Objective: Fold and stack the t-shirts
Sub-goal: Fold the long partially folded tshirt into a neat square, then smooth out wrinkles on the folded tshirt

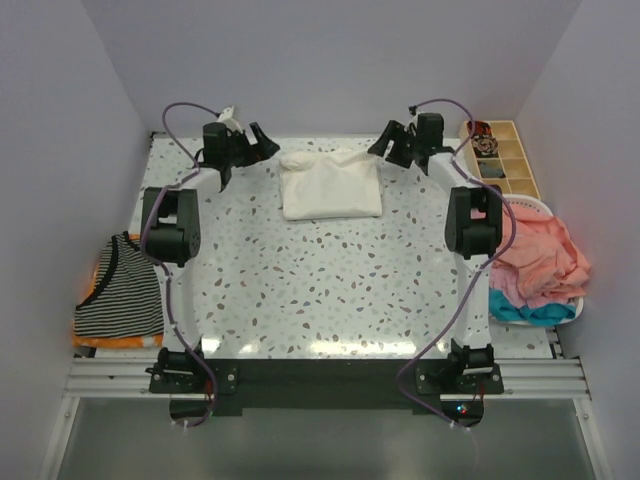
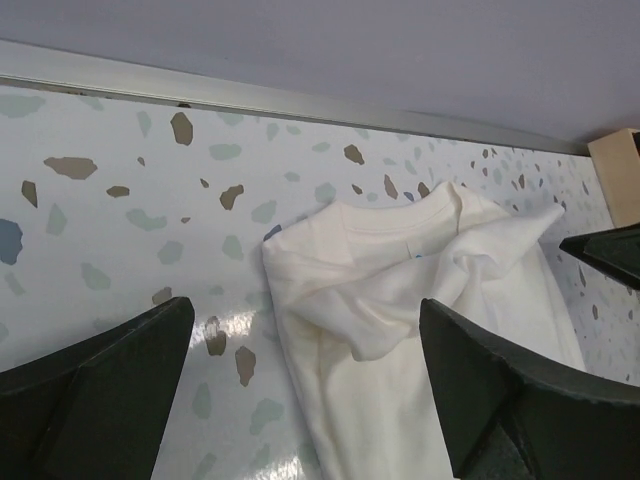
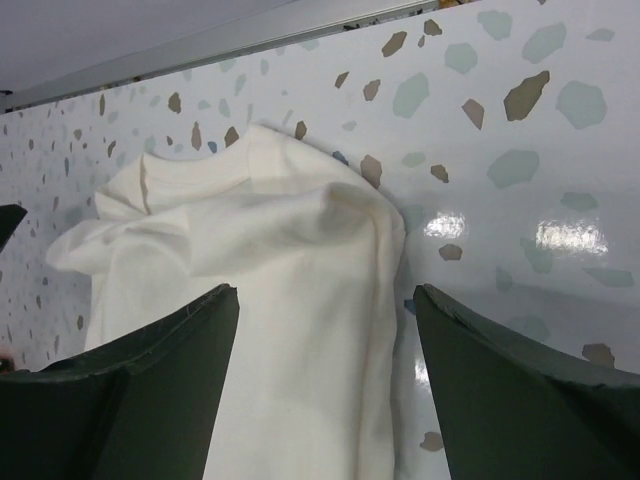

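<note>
Lab enclosure — blank walls (image 1: 330, 60), railed terrazzo table (image 1: 330, 290).

The striped shirt (image 1: 120, 295) covers nearly all of an orange shirt (image 1: 120, 343); only a sliver shows beneath it. Over on the right, the pink shirt (image 1: 540, 260) buries most of a blue shirt (image 1: 520, 312). Whatever sits in the wooden tray (image 1: 515, 170) is too small to make out. From the left wrist the cream shirt (image 2: 400, 330) runs off the bottom edge, and from the right wrist it does likewise.
</note>
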